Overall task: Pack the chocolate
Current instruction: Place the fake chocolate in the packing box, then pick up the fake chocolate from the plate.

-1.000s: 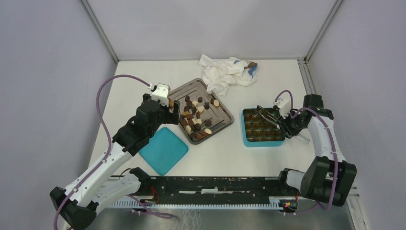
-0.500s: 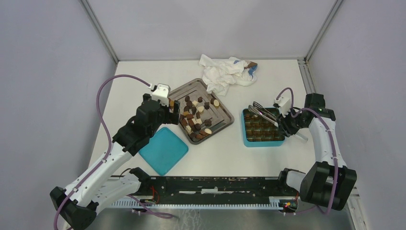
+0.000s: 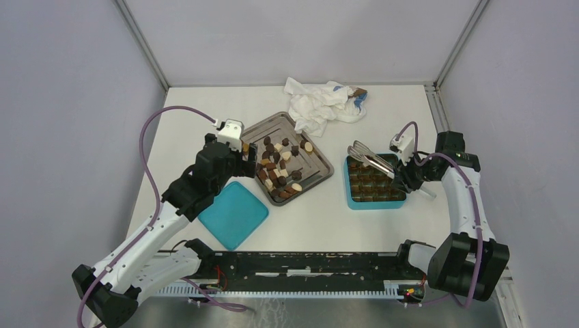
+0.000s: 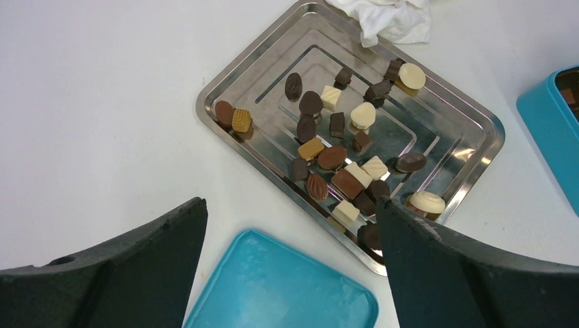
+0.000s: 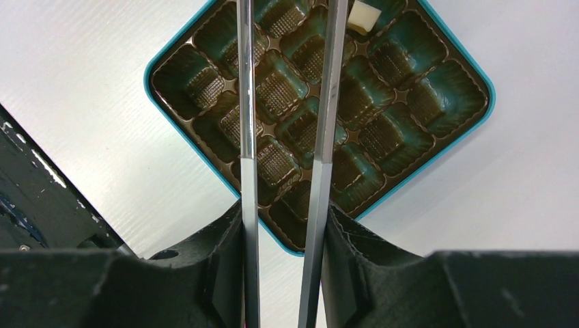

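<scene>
While the left fingers (image 3: 246,156) hang wide apart beside the tray (image 3: 314,167) of chocolate (image 3: 280,167) from above, the right fingers (image 3: 403,179) clamp tongs (image 3: 372,160) over the box (image 3: 372,203). The left wrist shows mixed pieces scattered in the tray, the lid (image 4: 280,287) just beside it. The right wrist shows one white piece (image 5: 362,14) in a far cell of the box.

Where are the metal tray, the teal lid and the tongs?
metal tray (image 4: 454,126), left wrist view, bare floor near right corner
teal lid (image 4: 287,287), left wrist view, middle of top
tongs (image 5: 246,102), right wrist view, left blade
</scene>
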Controlling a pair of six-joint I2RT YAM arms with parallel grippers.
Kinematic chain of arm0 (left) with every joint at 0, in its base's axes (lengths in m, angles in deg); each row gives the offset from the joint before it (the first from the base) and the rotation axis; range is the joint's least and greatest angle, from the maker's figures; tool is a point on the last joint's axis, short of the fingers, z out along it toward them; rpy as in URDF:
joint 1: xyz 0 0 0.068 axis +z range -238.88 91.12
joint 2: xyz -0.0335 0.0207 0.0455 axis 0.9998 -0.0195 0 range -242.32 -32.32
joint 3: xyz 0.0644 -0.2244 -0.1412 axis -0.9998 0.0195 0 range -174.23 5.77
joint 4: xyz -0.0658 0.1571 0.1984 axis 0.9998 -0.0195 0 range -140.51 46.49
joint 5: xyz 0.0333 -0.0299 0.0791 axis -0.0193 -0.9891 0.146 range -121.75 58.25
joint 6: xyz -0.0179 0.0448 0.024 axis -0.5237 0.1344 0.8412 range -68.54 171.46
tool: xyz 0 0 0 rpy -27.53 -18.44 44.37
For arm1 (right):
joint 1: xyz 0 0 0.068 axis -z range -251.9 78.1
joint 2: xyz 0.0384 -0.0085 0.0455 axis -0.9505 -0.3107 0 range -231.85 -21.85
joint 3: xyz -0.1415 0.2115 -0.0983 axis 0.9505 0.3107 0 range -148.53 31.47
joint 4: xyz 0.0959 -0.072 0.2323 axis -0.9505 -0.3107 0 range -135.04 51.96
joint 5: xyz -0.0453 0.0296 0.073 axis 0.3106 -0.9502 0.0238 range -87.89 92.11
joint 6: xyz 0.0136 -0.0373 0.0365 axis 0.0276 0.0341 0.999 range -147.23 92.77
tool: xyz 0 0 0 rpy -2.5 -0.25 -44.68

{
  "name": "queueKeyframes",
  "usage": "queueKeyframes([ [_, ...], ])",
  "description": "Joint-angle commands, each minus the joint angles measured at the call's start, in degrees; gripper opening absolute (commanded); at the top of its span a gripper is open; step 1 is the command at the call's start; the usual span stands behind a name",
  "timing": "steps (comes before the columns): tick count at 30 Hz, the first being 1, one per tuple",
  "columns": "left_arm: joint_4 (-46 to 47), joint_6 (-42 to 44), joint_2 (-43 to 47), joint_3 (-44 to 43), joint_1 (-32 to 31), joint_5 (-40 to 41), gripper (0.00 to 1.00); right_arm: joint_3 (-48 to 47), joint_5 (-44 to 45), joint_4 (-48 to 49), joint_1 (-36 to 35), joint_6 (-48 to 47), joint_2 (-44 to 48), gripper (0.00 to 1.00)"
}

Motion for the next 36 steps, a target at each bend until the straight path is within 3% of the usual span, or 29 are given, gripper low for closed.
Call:
queueKeyframes([
  [1,1.6,2.8,0.1,0.2,0.3,-0.4,0.98,-3.1,-3.9,-0.6,-0.5,-1.9,0.8,0.41],
  [17,1.7,2.7,0.0,0.2,0.4,-0.4,0.97,-2.6,-4.2,2.0,-6.7,1.0,0.0,0.41],
  [36,1.6,2.7,0.0,0.2,0.7,-0.3,0.97,-3.3,-0.4,7.8,-21.8,6.7,-1.8,0.41],
])
